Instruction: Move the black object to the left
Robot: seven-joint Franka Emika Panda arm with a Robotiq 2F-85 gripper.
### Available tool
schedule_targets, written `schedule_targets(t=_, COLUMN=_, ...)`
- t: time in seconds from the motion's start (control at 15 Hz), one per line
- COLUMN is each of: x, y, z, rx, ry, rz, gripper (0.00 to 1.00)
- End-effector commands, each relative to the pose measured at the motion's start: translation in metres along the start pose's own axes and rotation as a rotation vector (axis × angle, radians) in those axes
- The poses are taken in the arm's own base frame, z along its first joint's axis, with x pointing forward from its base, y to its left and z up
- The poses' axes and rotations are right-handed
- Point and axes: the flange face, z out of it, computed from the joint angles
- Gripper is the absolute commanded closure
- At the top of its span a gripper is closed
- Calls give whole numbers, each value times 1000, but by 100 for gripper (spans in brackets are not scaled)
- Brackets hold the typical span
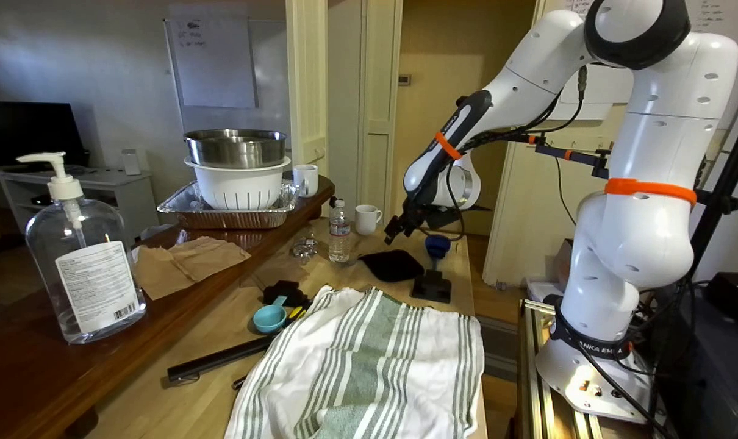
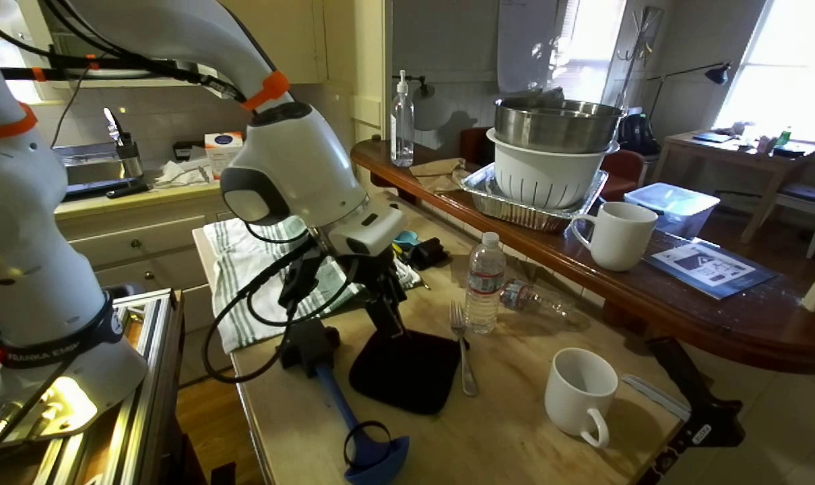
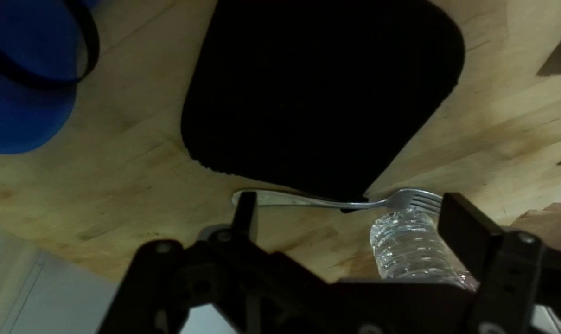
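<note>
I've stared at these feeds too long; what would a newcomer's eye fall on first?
Probably the white arm, its open gripper poised near the flat black pad on the table. Next, the striped towel in the foreground of an exterior view; then the steel bowl stacked on a white colander, in a foil tray on the raised counter.

Beneath the dark, mostly matt gripper (image 3: 347, 204), the black object (image 3: 322, 102) looks matt and cloth-like, its edge rough, on a table (image 3: 132, 185) of smooth, grained wood. Near the gripper are a glossy metal fork (image 3: 303, 201) and a clear, ridged plastic bottle (image 2: 485, 286); farther from it, a wrinkled cloth towel (image 1: 369, 360) and a shiny metal bowl (image 1: 238, 151).
</note>
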Motion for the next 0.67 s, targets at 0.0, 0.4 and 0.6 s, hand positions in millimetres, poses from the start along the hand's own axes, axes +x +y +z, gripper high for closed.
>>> schedule_targets(t=0.0, x=-8, y=16, z=18, rx=-22, ry=-44, rz=31, gripper=0)
schedule_targets(t=0.4, x=-8, y=24, z=35, rx=-29, ry=-62, rz=10, gripper=0)
schedule_targets(t=0.6, x=-11, y=28, z=50, rx=-40, ry=-85, rz=4, gripper=0)
